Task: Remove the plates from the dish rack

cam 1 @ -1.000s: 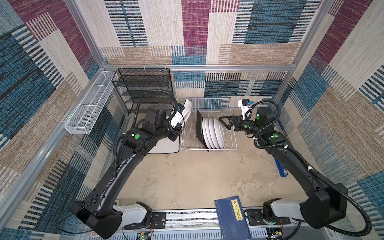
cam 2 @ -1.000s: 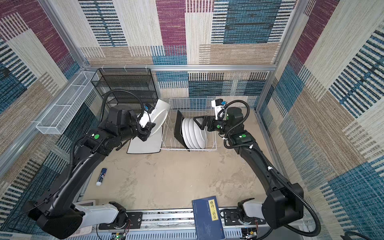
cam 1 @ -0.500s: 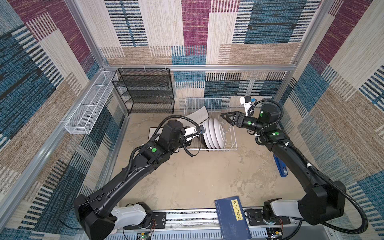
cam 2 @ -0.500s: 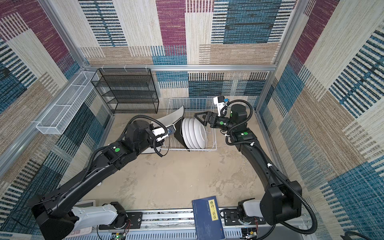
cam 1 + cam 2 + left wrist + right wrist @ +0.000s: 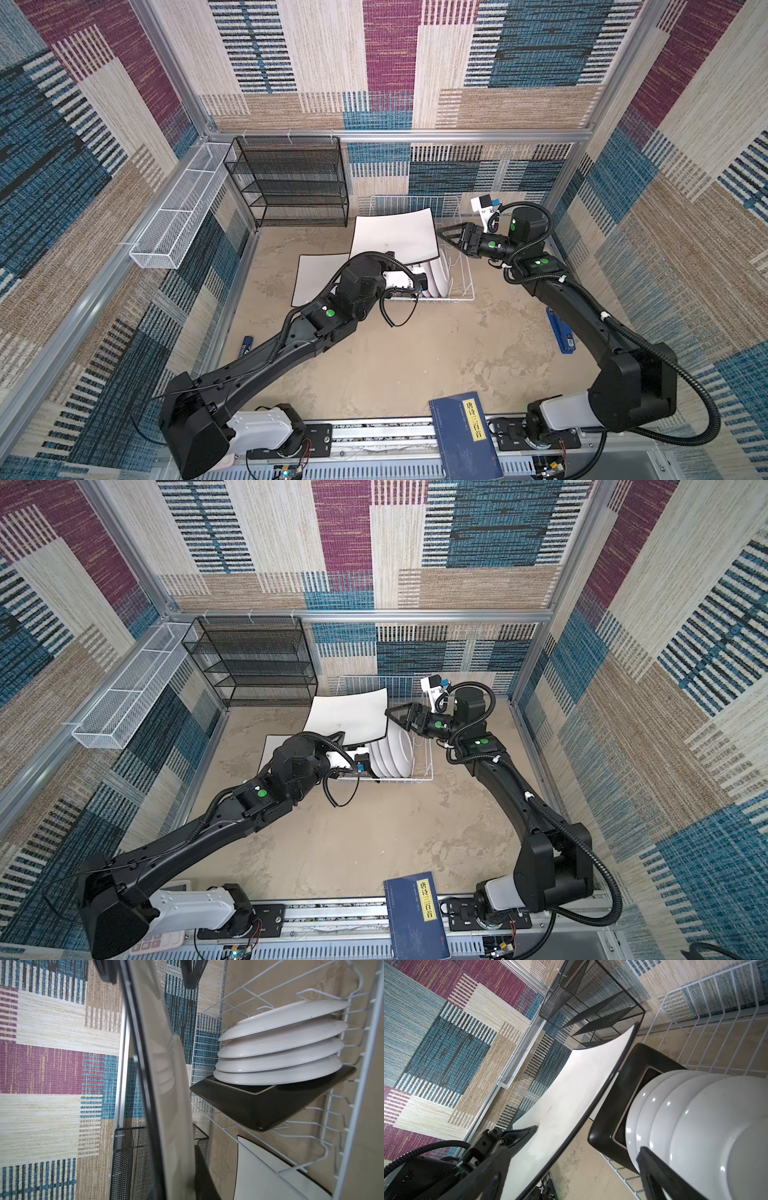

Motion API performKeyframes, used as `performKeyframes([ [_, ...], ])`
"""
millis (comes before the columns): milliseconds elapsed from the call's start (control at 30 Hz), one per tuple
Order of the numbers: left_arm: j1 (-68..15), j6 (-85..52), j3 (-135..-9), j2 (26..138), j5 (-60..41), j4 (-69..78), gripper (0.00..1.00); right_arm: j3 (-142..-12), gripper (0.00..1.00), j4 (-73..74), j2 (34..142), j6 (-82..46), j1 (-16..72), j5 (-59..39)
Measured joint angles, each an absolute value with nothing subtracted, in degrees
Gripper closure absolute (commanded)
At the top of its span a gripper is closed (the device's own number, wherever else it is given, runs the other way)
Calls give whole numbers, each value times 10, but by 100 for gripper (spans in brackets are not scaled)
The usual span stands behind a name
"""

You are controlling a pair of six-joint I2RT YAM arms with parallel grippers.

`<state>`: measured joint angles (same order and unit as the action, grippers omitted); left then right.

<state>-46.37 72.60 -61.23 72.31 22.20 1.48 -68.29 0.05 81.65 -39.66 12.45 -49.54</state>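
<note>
My left gripper (image 5: pixel 338 739) is shut on a large white square plate (image 5: pixel 395 239), held tilted above the left end of the dish rack (image 5: pixel 459 297). In the left wrist view that plate (image 5: pixel 166 1095) runs edge-on between my jaws. My right gripper (image 5: pixel 442 235) stands open, its fingers straddling the held plate's (image 5: pixel 571 1095) right edge. Several round white plates (image 5: pixel 395 754) and a black square plate (image 5: pixel 259 1109) stand in the rack. A second white square plate (image 5: pixel 318 282) lies flat on the table left of the rack.
A black mesh shelf unit (image 5: pixel 291 183) stands at the back left, with a white mesh trough (image 5: pixel 178 220) on the left wall. A blue book (image 5: pixel 465 440) lies at the front edge. A blue object (image 5: pixel 561 332) is by the right wall and a marker (image 5: pixel 247 345) by the left.
My left arm swung right and forward, carrying the white square plate from upright beside the rack to tilted over it. My right gripper stayed almost still, now by the plate's right edge.
</note>
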Motion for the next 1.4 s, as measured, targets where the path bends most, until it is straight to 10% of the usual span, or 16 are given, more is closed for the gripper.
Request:
performKeyframes([
  [1400, -491, 837, -566, 782, 252, 164, 95, -680, 83, -6, 867, -504, 154, -509],
])
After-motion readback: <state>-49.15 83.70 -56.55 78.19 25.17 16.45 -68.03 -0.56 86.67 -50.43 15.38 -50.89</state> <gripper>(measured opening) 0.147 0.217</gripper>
